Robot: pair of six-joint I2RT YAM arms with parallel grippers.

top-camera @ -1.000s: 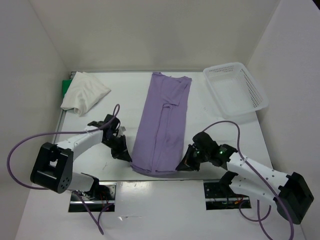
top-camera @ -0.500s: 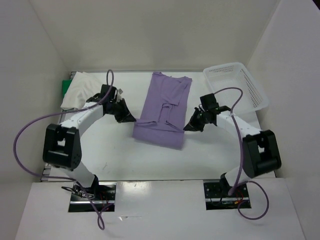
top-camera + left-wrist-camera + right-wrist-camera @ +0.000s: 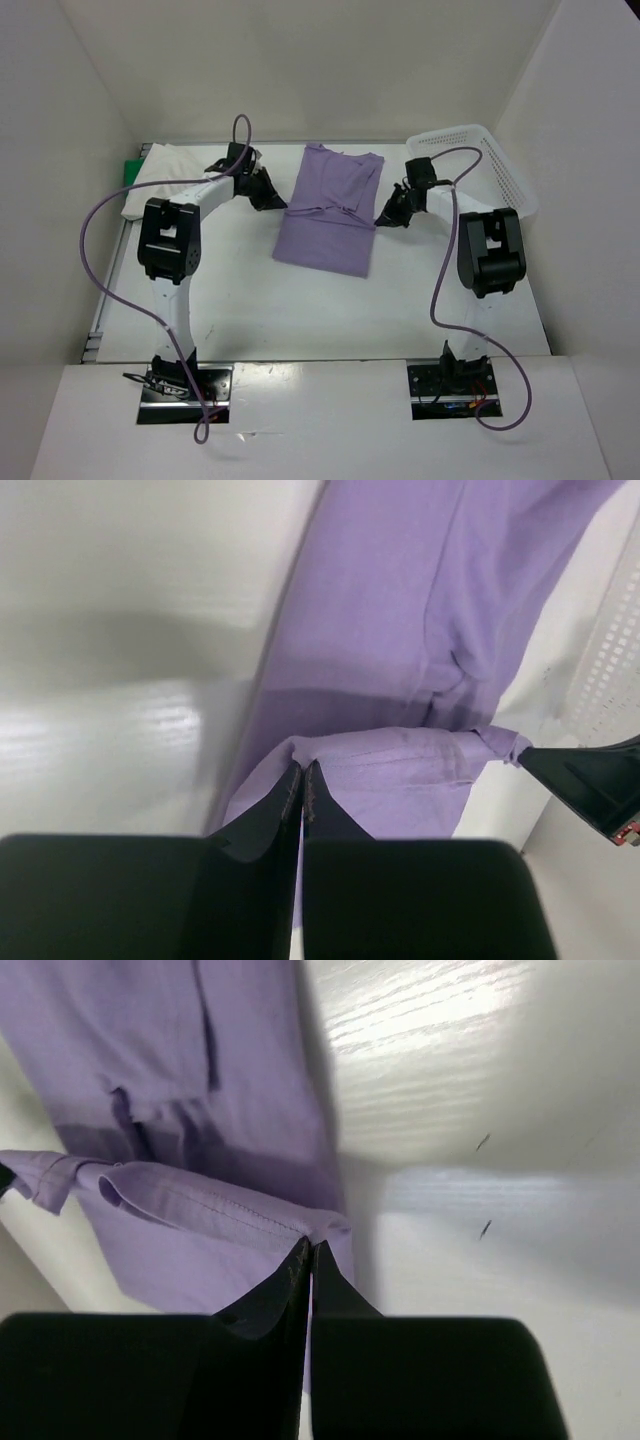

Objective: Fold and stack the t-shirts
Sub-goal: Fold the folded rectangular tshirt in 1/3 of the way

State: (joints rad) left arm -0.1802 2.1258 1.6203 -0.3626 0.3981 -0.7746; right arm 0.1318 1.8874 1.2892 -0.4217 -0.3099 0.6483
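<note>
The lavender t-shirt (image 3: pixel 328 215) lies mid-table, its near end lifted and doubled over toward the far end. My left gripper (image 3: pixel 278 203) is shut on the hem's left corner (image 3: pixel 300 752). My right gripper (image 3: pixel 384 218) is shut on the hem's right corner (image 3: pixel 325 1228). Both hold the hem a little above the shirt's upper half. The white t-shirt (image 3: pixel 165 178) lies folded at the far left, on top of the green t-shirt (image 3: pixel 131 172), of which only an edge shows.
A white mesh basket (image 3: pixel 470 180) stands at the far right, close behind my right arm. White walls close in the table on the left, back and right.
Both grippers have carried the shirt's near hem from the front of the table toward the far end, folding the shirt over itself.
</note>
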